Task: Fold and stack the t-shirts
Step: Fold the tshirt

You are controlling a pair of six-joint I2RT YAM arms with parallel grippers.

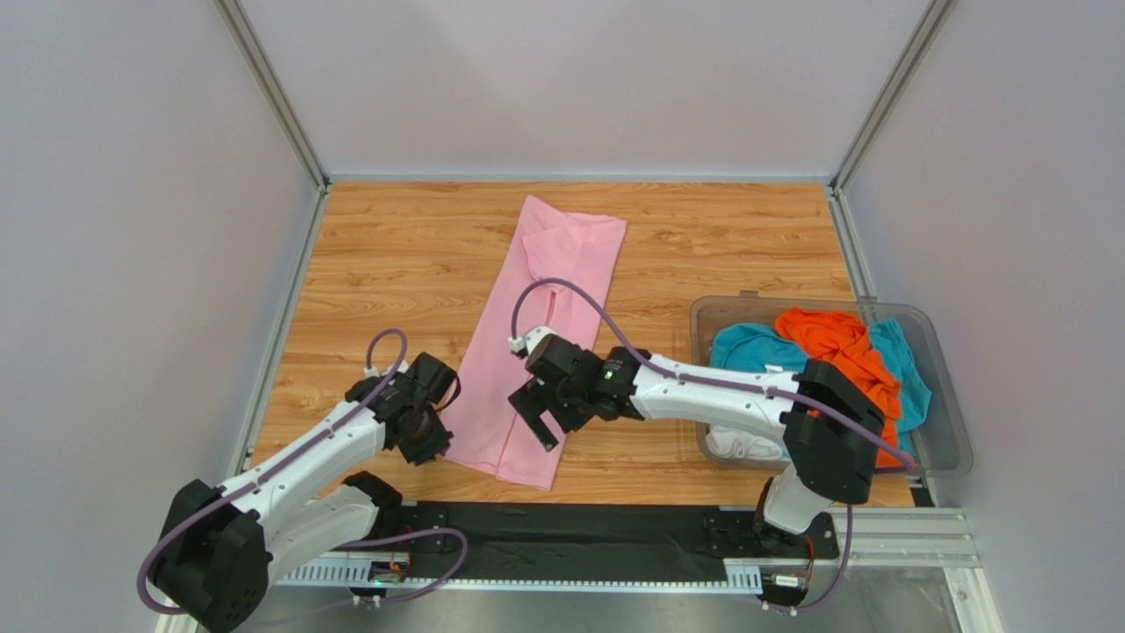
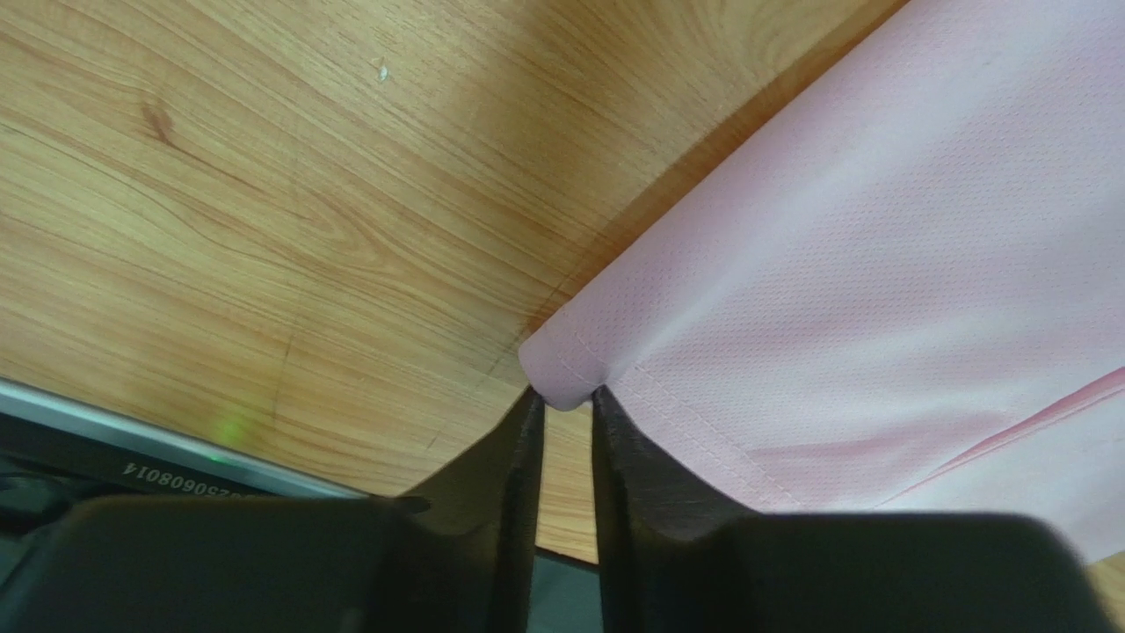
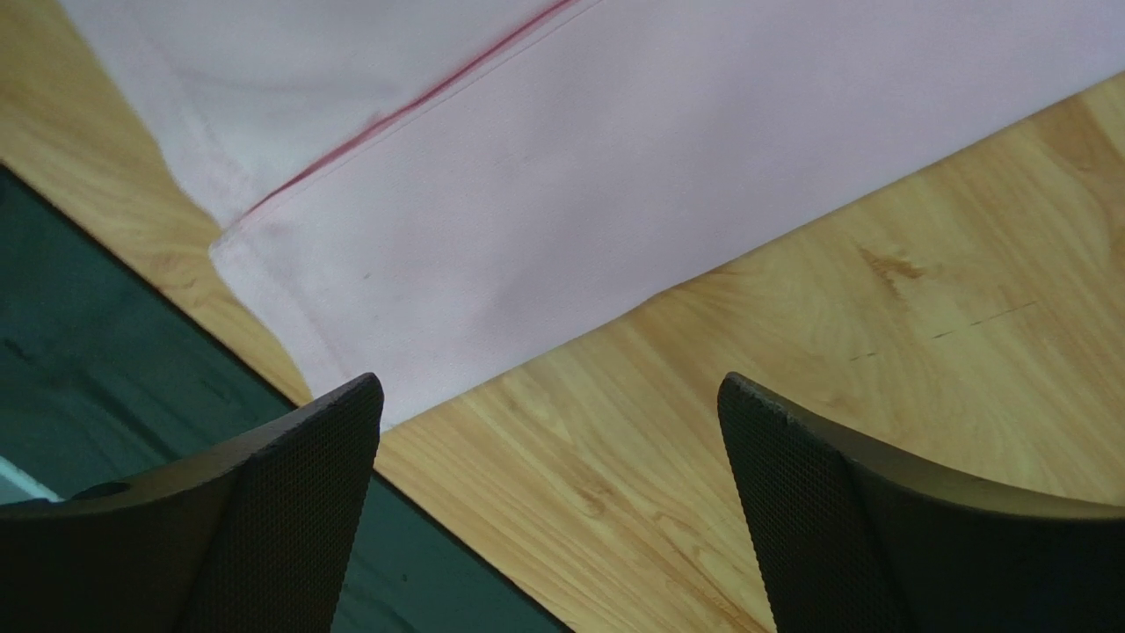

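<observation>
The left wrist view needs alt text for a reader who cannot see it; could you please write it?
The left gripper, its two dark fingers almost together, touches the hemmed corner of the pink t-shirt lying on the wooden table. Whether it actually grips the cloth is unclear.

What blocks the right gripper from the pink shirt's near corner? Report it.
Nothing visible does. The right gripper hangs open above the near corner of the pink t-shirt, only the table beside it. The left gripper pinches the other near corner.
</observation>
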